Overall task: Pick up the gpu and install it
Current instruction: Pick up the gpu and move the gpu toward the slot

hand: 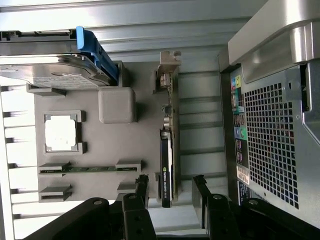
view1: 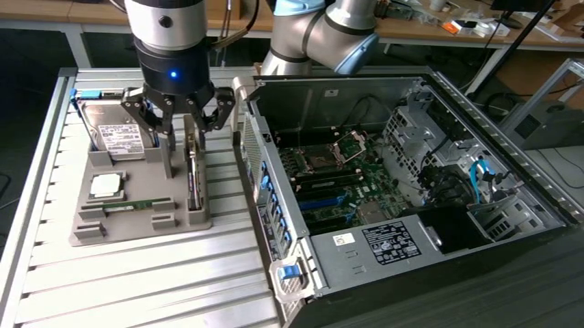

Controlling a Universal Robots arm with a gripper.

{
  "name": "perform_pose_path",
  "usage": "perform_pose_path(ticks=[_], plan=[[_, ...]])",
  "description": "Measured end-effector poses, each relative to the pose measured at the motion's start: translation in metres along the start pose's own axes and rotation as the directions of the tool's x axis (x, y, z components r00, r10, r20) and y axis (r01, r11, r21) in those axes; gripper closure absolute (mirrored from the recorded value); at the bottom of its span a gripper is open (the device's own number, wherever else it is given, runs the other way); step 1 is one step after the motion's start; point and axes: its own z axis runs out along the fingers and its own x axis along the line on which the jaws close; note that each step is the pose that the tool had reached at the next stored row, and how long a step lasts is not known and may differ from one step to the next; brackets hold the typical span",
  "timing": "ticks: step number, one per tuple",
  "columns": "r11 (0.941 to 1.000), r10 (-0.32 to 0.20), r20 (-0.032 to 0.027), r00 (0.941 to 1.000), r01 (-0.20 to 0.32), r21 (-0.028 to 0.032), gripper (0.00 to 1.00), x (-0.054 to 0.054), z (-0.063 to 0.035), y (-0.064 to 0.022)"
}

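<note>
One hand point(view1: 185, 126), partly open, straddling the on-edge gpu point(hand: 166, 150), gripping nothing

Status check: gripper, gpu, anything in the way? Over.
Gripper open over the gpu, lined up either side, no grip. Gpu on edge in the grey holder, beside the case. Nothing blocking.

Your desk point(view1: 137, 287): pale grey metal, ribbed in long slats, evenly lit. Behind it you have wooden-topped benches point(view1: 37, 10) on white legs, with small items scattered on the stretch toward the exterior view's right. Floor point(view1: 23, 123): dark, in shadow. At the exterior view's right: an aluminium frame point(view1: 548, 89) and a slanting black pole point(view1: 522, 41).
</note>
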Motion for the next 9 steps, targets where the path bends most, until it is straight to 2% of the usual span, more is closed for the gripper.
perform_pose_path(ticks=[9], plan=[[1.0,0.0,-0.0002,1.0,0.0,0.0001,0.52,-0.001,0.0091,-0.0006]])
